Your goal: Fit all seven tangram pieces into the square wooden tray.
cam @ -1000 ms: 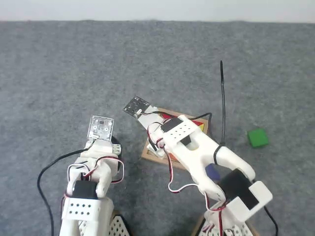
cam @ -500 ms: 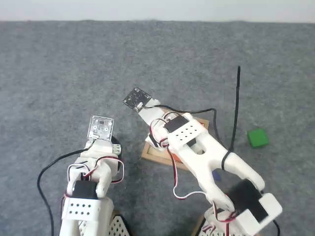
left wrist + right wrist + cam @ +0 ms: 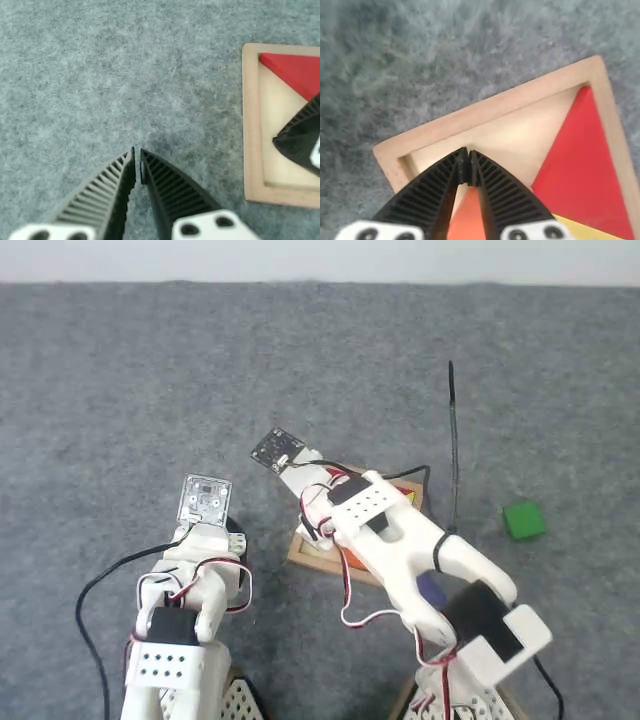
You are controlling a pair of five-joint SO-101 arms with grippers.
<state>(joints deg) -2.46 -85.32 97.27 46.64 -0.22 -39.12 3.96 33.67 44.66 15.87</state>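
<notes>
The square wooden tray (image 3: pixel 485 115) holds a red triangle (image 3: pixel 582 160), a yellow piece (image 3: pixel 585 231) and an orange piece (image 3: pixel 470 220). My right gripper (image 3: pixel 467 152) is shut, its tips over the tray's bare floor near a corner, with the orange piece just beneath the fingers. From above, the right arm (image 3: pixel 375 515) covers most of the tray (image 3: pixel 308 556). A green piece (image 3: pixel 523 520) lies on the carpet to the tray's right. My left gripper (image 3: pixel 136 152) is shut over bare carpet, left of the tray (image 3: pixel 252 125), with nothing in it.
Grey carpet covers the table all round. A black cable (image 3: pixel 452 440) stands up beside the right arm. Something small and purple (image 3: pixel 431 590) peeks out under the right arm. The left arm (image 3: pixel 195 570) sits at the near left.
The right arm shifted a little to the right half a second ago, then drew back to about where it began. The left arm has not moved.
</notes>
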